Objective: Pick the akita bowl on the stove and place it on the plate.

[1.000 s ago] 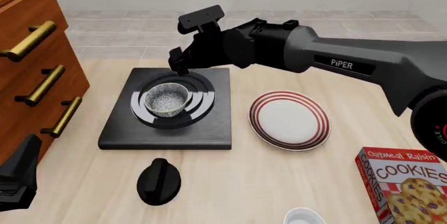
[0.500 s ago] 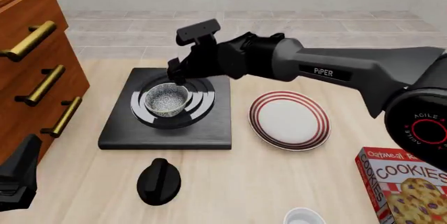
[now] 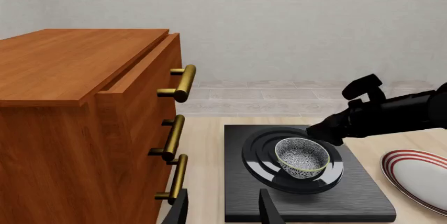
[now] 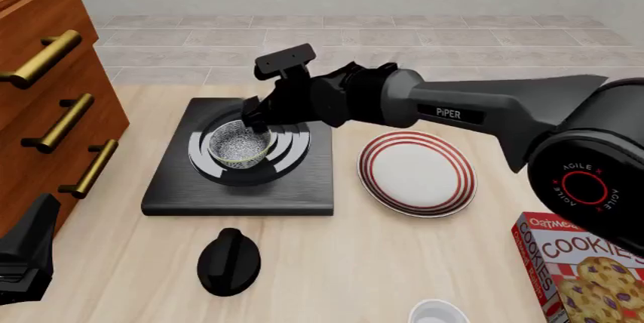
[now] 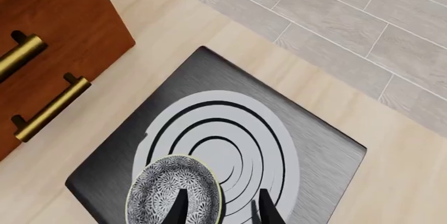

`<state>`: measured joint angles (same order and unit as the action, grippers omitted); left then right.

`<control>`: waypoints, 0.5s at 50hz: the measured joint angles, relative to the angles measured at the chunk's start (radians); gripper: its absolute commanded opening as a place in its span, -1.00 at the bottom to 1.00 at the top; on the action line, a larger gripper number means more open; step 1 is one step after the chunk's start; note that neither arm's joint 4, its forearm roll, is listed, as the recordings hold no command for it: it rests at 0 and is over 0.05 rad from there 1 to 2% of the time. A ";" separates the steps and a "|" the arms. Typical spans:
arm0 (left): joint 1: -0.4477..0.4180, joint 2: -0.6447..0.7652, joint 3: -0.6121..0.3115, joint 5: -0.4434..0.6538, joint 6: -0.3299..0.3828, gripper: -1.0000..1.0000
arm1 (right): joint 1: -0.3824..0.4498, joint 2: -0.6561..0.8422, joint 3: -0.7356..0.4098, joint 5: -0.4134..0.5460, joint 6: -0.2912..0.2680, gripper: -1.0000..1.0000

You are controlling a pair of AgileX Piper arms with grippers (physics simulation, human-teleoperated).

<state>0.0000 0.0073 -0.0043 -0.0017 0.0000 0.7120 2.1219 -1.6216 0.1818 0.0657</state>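
The right gripper [image 4: 253, 121] is hanging low over the stove [image 4: 241, 187], its fingers [image 5: 180, 209] spread apart and straddling the rim of the bowl [image 4: 240, 145] on the bowl's far right side. In the right wrist view one finger is showing over the speckled inside of the bowl [image 5: 171, 197] and the other is sitting outside it over the burner rings, so the jaws are open and nothing is being squeezed. The bowl is sitting upright on the rings of the stove [image 5: 307, 156], a little off their centre toward the chest of drawers [image 4: 45, 89].

The plate [image 4: 418, 173] is lying flat on the table [image 4: 403, 263] just to the right of the stove, close to it but not touching, and it is carrying nothing. The right arm [image 4: 473, 112] is stretching in from the right, passing above the plate's far edge.

The left gripper [image 3: 222, 208] is waiting well back at the near left corner of the table, beside the drawers [image 3: 91, 130], with its two fingertips parted and holding nothing; from its camera the bowl [image 3: 302, 157] and stove [image 3: 349, 192] are sitting ahead.

A black knob [image 4: 229, 261] is lying on the table in front of the stove, a cookie box [image 4: 584, 270] is standing at the near right, and a white bowl [image 4: 439, 312] is peeking in at the near edge.
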 measured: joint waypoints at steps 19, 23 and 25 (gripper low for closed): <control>0.000 0.000 0.000 0.000 0.000 1.00 | 0.002 0.032 -0.001 -0.018 0.010 1.00; 0.000 0.000 0.000 0.000 0.000 1.00 | 0.004 0.035 0.001 -0.023 0.012 1.00; 0.000 0.000 0.000 0.000 0.000 1.00 | 0.005 0.037 0.002 -0.026 0.013 1.00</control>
<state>0.0000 0.0073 -0.0043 -0.0017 0.0000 0.7169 2.1590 -1.6193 0.1559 0.0785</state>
